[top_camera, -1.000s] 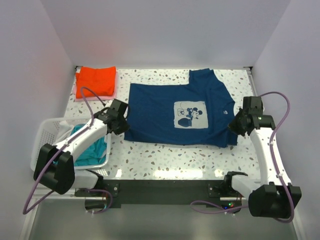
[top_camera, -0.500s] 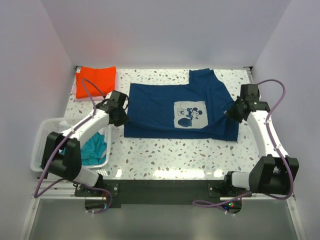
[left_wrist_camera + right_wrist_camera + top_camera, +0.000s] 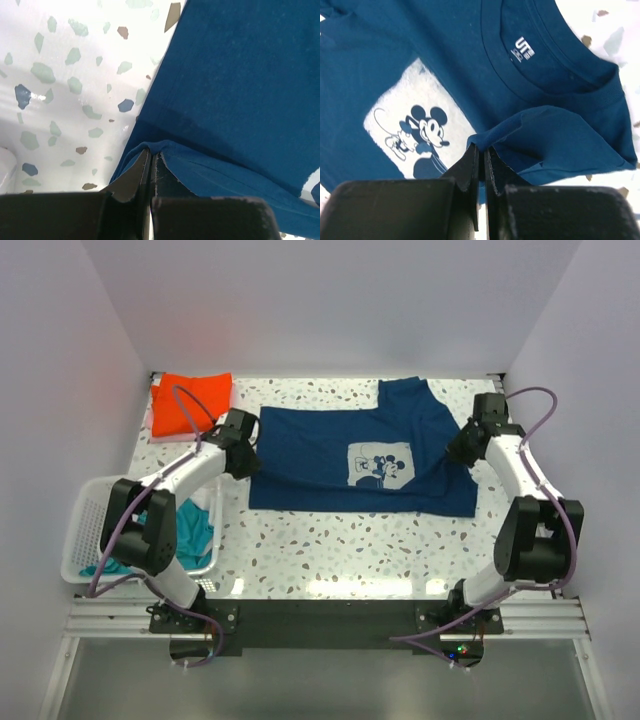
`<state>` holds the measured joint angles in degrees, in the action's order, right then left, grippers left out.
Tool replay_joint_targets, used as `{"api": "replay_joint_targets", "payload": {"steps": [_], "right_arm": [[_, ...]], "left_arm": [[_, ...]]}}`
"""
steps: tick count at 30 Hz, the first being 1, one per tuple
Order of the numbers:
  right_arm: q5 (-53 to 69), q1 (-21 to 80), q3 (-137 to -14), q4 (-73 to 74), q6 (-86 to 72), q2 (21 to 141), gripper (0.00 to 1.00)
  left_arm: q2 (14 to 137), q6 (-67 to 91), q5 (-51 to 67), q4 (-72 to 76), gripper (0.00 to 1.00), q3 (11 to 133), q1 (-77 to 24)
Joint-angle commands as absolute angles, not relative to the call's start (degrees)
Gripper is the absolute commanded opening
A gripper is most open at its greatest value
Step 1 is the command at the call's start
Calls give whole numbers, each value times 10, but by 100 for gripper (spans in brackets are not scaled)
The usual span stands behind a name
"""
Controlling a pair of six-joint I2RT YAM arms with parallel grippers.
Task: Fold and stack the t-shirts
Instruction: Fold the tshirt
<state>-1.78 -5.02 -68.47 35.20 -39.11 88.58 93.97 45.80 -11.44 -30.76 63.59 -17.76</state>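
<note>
The navy t-shirt (image 3: 330, 450) with a pale square cartoon print (image 3: 380, 464) lies spread on the speckled table, print up. My left gripper (image 3: 248, 462) is shut on the shirt's left edge; in the left wrist view the cloth (image 3: 235, 75) folds up between the fingertips (image 3: 135, 172). My right gripper (image 3: 458, 452) is shut on the shirt's right edge near the collar; the right wrist view shows a pinched fold (image 3: 545, 135), the print (image 3: 415, 130) and the neck label. An orange-red shirt (image 3: 191, 402) lies folded at the back left on a pink one (image 3: 158, 434). A teal shirt (image 3: 190, 537) lies in the basket.
A white slatted basket (image 3: 88, 530) stands at the front left beside the left arm. White walls close in the table at back and both sides. A black rail runs along the near edge.
Both grippers have moved toward the back of the table, dragging the navy shirt's near portion with them. The shirt's front edge now lies farther from the near edge.
</note>
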Motion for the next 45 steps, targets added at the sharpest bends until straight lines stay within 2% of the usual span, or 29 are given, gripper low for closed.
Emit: {"api": "replay_joint_targets", "payload": {"steps": [1, 17, 26, 32, 35, 37, 38, 39, 40, 41, 45], "right_arm": [[-10, -55, -724, 310, -404, 909, 0], [-8, -57, -799, 299, -396, 987, 0], [-2, -57, -878, 324, -340, 1071, 0], [42, -57, -891, 310, -338, 1117, 2], [75, -57, -924, 312, -326, 1143, 5], [96, -57, -956, 329, -312, 1171, 16], [117, -57, -968, 338, -304, 1179, 28], [125, -57, -996, 351, -294, 1193, 43], [131, -56, -1007, 378, -277, 1196, 73], [132, -57, -1015, 389, -271, 1197, 99], [130, -58, -971, 397, -242, 1156, 99]], "left_arm": [[957, 446, -121, -280, 0, 671, -164], [1019, 447, -130, -278, 0, 693, -151], [1041, 446, -131, -279, 0, 701, -149], [1035, 455, -155, -281, 22, 703, -149], [1031, 454, -161, -283, 27, 710, -149], [1027, 453, -157, -287, 46, 720, -149], [1023, 450, -154, -288, 57, 722, -149], [1014, 447, -152, -288, 81, 725, -150], [1008, 447, -149, -289, 93, 725, -150], [1001, 446, -145, -289, 100, 725, -150], [954, 443, -129, -284, 100, 710, -162]]}}
